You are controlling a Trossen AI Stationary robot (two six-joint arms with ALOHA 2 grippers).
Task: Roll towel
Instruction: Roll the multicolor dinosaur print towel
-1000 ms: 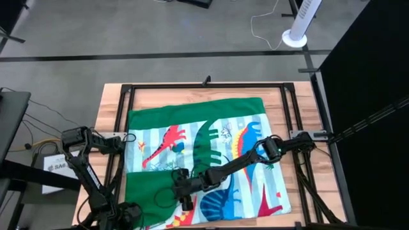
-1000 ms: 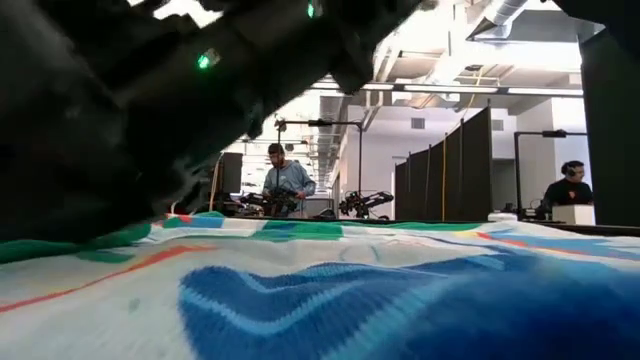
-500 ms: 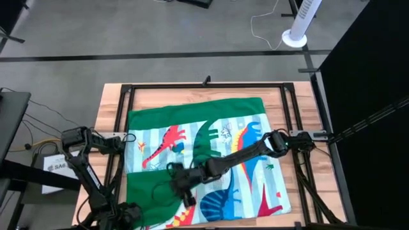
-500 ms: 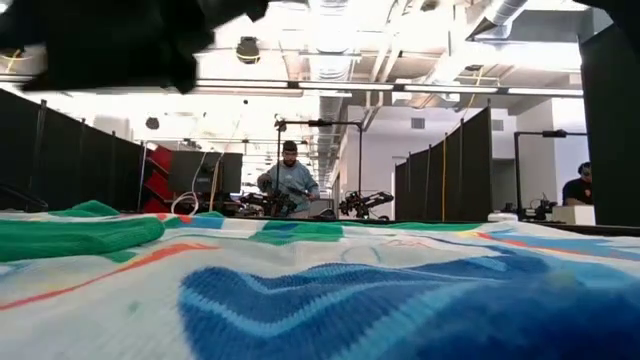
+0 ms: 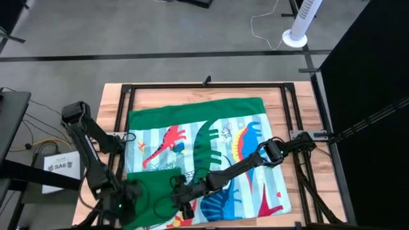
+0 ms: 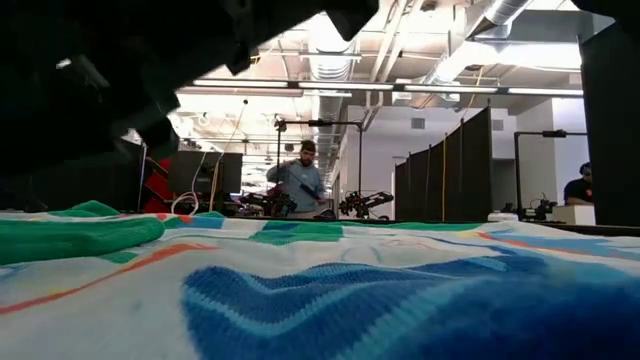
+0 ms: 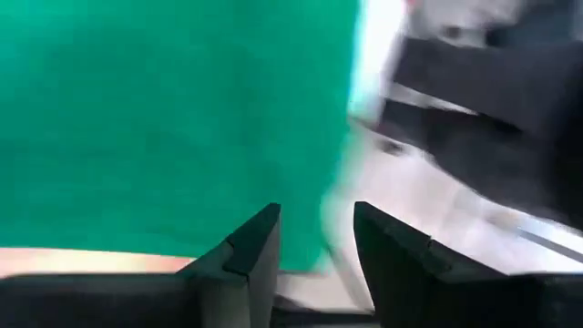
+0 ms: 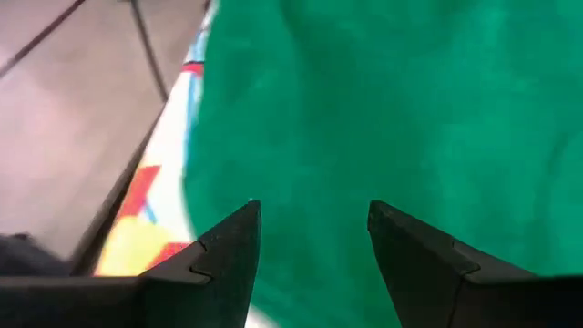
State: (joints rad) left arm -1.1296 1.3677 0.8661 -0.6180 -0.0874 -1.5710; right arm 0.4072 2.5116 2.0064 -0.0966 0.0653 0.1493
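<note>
Swung in over the near-left corner since a moment ago, left claw (image 5: 131, 195) spread above the towel (image 5: 192, 118)'s green fold, right claw (image 5: 182, 203) spread alongside.

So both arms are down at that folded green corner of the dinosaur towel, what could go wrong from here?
The left gripper and right gripper sit close together over the folded green flap, so the arms might bump each other. Both are open and neither holds the towel, so a pinch may catch only the top layer and the fold could slip loose. Most of the towel lies flat and unheld, so the roll may start crooked.
</note>
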